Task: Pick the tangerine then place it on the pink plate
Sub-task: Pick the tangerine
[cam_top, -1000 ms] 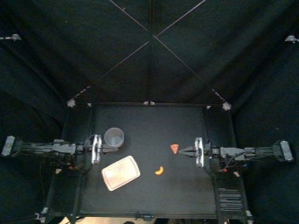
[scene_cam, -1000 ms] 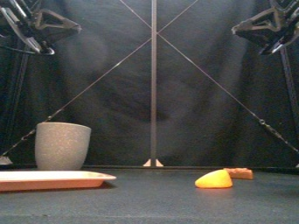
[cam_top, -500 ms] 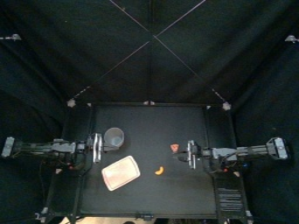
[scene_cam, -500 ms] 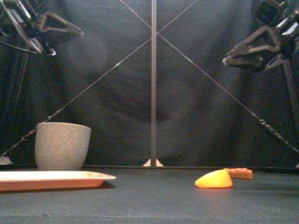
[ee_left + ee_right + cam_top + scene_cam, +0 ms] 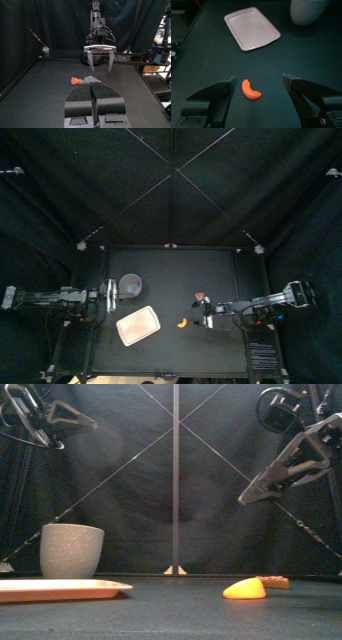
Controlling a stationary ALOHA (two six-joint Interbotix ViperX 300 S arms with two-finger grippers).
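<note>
— Right wrist view settles it for us: the tangerine (image 5: pixel 251 89) lies on the tabletop (image 5: pixel 304 55) beneath the right pincer (image 5: pixel 256 78), between its spread, empty jaws and a little nearer one than the other.
— How does its long axis run?
— It is a crescent. We read it as lying roughly crosswise to the line from jaw to jaw, so the jaws would close over its narrow width. We judge a small sideways shift would centre it.
— And height?
— Front view shows that pincer well above the tabletop, so we have a descent to make.
— Which arm is nearer?
— The right, plainly. The left pincer (image 5: pixel 91 82) rests clenched and empty at the tabletop's left edge, well apart from the tangerine.
— Where is the plate (image 5: pixel 138 326)?
— Just past the tangerine toward the left, near it but not touching, with the cup (image 5: pixel 131 283) behind it.
— Anything in our way?
— A red toy (image 5: pixel 77 80) lies near the right pincer, on its back side, away from the tangerine. We see nothing between tangerine and plate.
</note>
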